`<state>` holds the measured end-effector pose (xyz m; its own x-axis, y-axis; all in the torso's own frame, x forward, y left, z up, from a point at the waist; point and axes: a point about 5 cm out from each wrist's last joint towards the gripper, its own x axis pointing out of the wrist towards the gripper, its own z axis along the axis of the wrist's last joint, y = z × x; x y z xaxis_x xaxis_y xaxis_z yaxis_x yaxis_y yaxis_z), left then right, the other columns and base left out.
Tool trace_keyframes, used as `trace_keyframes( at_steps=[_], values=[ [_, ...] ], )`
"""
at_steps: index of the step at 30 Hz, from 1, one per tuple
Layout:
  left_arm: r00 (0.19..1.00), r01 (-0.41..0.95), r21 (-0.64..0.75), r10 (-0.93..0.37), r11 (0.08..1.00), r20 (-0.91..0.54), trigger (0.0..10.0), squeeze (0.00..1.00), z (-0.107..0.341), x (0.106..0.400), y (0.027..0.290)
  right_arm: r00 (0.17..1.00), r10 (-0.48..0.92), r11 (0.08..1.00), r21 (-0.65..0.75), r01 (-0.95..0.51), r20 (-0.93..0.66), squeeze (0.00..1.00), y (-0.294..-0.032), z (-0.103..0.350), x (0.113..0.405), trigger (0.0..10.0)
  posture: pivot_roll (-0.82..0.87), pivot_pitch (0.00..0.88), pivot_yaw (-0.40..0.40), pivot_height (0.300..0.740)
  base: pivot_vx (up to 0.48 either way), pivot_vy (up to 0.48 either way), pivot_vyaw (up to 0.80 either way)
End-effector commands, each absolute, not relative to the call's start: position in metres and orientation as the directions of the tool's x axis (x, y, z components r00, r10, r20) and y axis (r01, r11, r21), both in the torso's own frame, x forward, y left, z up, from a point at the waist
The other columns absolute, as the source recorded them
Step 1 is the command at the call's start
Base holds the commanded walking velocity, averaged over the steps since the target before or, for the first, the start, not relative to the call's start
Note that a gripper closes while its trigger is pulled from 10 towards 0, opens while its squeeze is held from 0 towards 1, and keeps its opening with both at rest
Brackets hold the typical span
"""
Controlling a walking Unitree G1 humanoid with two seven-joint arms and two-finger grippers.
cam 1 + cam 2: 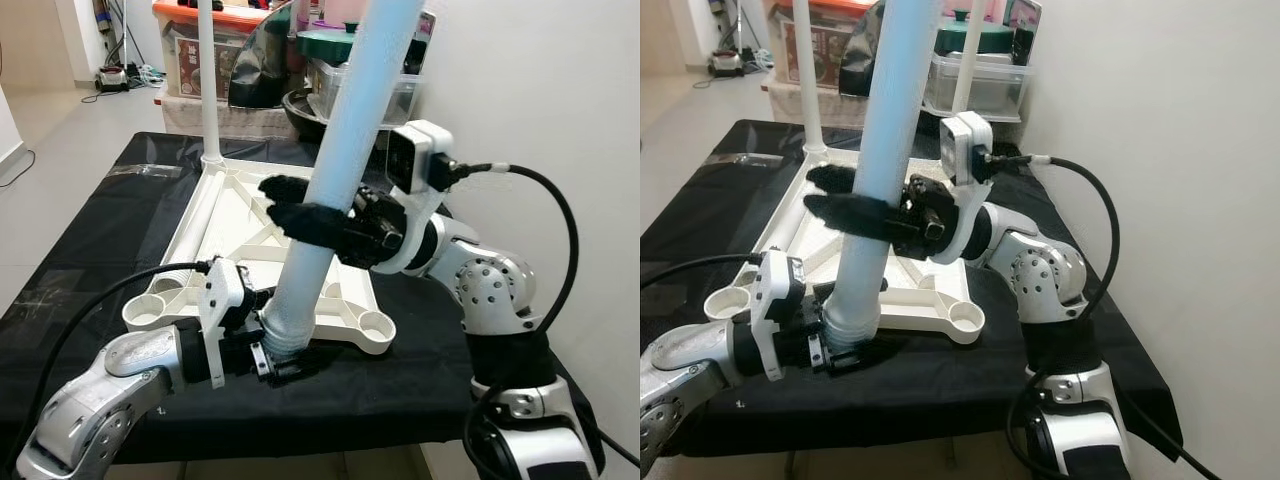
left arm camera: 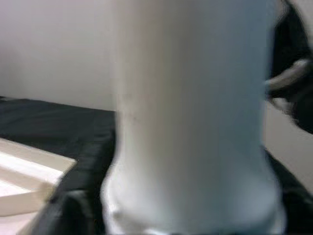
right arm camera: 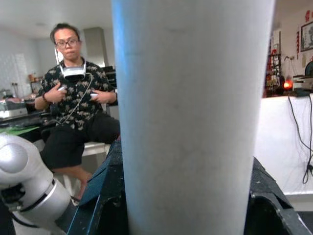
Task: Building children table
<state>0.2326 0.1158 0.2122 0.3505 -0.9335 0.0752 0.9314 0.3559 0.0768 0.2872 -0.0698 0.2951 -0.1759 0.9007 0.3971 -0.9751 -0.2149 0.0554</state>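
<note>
On black cloth, white tabletop lies upside down w/ two legs upright at far corners. Right gripper clamps around mid-shaft of white leg, tilted. Left gripper grips leg's flared base, just beside tabletop's near edge. Person sits off to the left.

A black cloth covers the work surface. Behind the cloth stand an orange-lidded box and clear containers.
</note>
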Motion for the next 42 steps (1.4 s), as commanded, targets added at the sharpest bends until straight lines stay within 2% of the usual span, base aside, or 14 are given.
trace_keyframes(
  at_steps=[1, 12, 13, 15, 16, 17, 18, 19, 20, 22, 25, 29, 31, 42],
  values=[
    [0.325, 0.94, 0.077, -0.941, 0.332, 0.093, 0.0, 0.0, 0.214, 0.233, 0.112, -0.203, 0.9, -0.238, 0.043, -0.97, 0.386, 0.0, -0.066, 0.295, 0.283, 0.0, 0.08, 0.0, -0.118, 0.74, 0.0, 0.0, 0.0],
    [0.311, 0.945, 0.07, -0.944, 0.319, 0.107, 0.0, 0.0, 0.213, 0.232, 0.112, -0.182, 0.915, -0.211, 0.043, -0.977, 0.361, 0.0, -0.064, 0.293, 0.283, 0.0, 0.08, 0.0, -0.119, 0.74, 0.0, 0.0, 0.0],
    [0.319, 0.942, 0.073, -0.942, 0.327, 0.102, 0.0, 0.0, 0.212, 0.232, 0.112, -0.147, 0.933, -0.169, 0.04, -0.985, 0.328, 0.0, -0.062, 0.29, 0.286, 9.7, 0.08, 0.0, -0.118, 0.74, 0.0, 0.0, 0.0],
    [0.332, 0.938, 0.077, -0.939, 0.339, 0.091, 0.0, 0.0, 0.211, 0.232, 0.112, -0.069, 0.952, -0.09, 0.057, -0.994, 0.298, 0.0, -0.06, 0.288, 0.293, 10.0, 0.08, 0.0, -0.119, 0.74, 0.0, 0.0, 0.0],
    [0.345, 0.933, 0.08, -0.935, 0.351, 0.084, 0.0, 0.0, 0.21, 0.233, 0.113, 0.002, 0.958, -0.021, 0.077, -0.997, 0.287, 1.0, -0.058, 0.287, 0.299, 10.0, 0.08, 0.0, -0.12, 0.74, 0.0, 0.0, 0.0],
    [0.345, 0.933, 0.08, -0.935, 0.351, 0.084, 0.0, 0.0, 0.21, 0.233, 0.113, 0.002, 0.958, -0.021, 0.077, -0.997, 0.287, 1.0, -0.058, 0.287, 0.299, 10.0, 0.08, 0.0, -0.12, 0.74, 0.0, 0.0, 0.0],
    [0.356, 0.928, 0.088, -0.931, 0.362, 0.077, 2.5, 0.0, 0.21, 0.234, 0.113, 0.065, 0.957, 0.042, 0.089, -0.995, 0.281, 1.0, -0.057, 0.287, 0.305, 10.0, 0.08, 0.0, -0.12, 0.74, 0.0, 0.0, 0.0],
    [0.372, 0.92, 0.102, -0.926, 0.377, 0.067, 6.5, 0.0, 0.209, 0.236, 0.114, 0.13, 0.954, 0.11, 0.088, -0.99, 0.27, 1.0, -0.057, 0.287, 0.31, 10.0, 0.08, 0.0, -0.12, 0.74, 0.0, 0.0, 0.0],
    [0.406, 0.904, 0.125, -0.912, 0.409, 0.051, 10.0, 0.0, 0.209, 0.239, 0.116, 0.197, 0.943, 0.177, 0.095, -0.98, 0.267, 0.0, -0.058, 0.288, 0.316, 10.0, 0.08, 0.0, -0.122, 0.74, 0.0, 0.0, 0.0],
    [0.406, 0.904, 0.125, -0.912, 0.409, 0.051, 10.0, 0.0, 0.209, 0.239, 0.116, 0.197, 0.943, 0.177, 0.095, -0.98, 0.267, 0.0, -0.058, 0.288, 0.316, 10.0, 0.08, 0.0, -0.122, 0.74, 0.0, 0.0, 0.0],
    [0.662, 0.733, 0.275, -0.745, 0.622, -0.081, 10.0, 0.0, 0.197, 0.27, 0.127, 0.457, 0.848, 0.414, 0.201, -0.888, 0.269, 0.0, -0.064, 0.287, 0.333, 10.0, 0.08, 0.0, -0.126, 0.74, 0.0, 0.0, 0.0],
    [0.724, 0.673, 0.328, -0.682, 0.663, -0.107, 10.0, 0.0, 0.193, 0.278, 0.131, 0.518, 0.813, 0.463, 0.244, -0.852, 0.267, 0.0, -0.065, 0.285, 0.337, 10.0, 0.08, 0.0, -0.126, 0.74, 0.0, 0.0, 0.0],
    [0.839, 0.531, 0.402, -0.531, 0.746, -0.122, 10.0, 0.0, 0.186, 0.296, 0.135, 0.651, 0.715, 0.534, 0.403, -0.743, 0.253, 0.0, -0.065, 0.275, 0.345, 10.0, 0.07, 0.0, -0.121, 0.74, 0.0, 0.0, 0.0],
    [0.913, 0.401, 0.462, -0.383, 0.791, -0.138, 10.0, 0.0, 0.173, 0.313, 0.118, 0.734, 0.653, 0.45, 0.684, -0.575, 0.187, 0.0, -0.033, 0.243, 0.339, 10.0, 0.07, 0.0, -0.123, 0.74, 0.0, 0.0, 0.0]
  ],
)
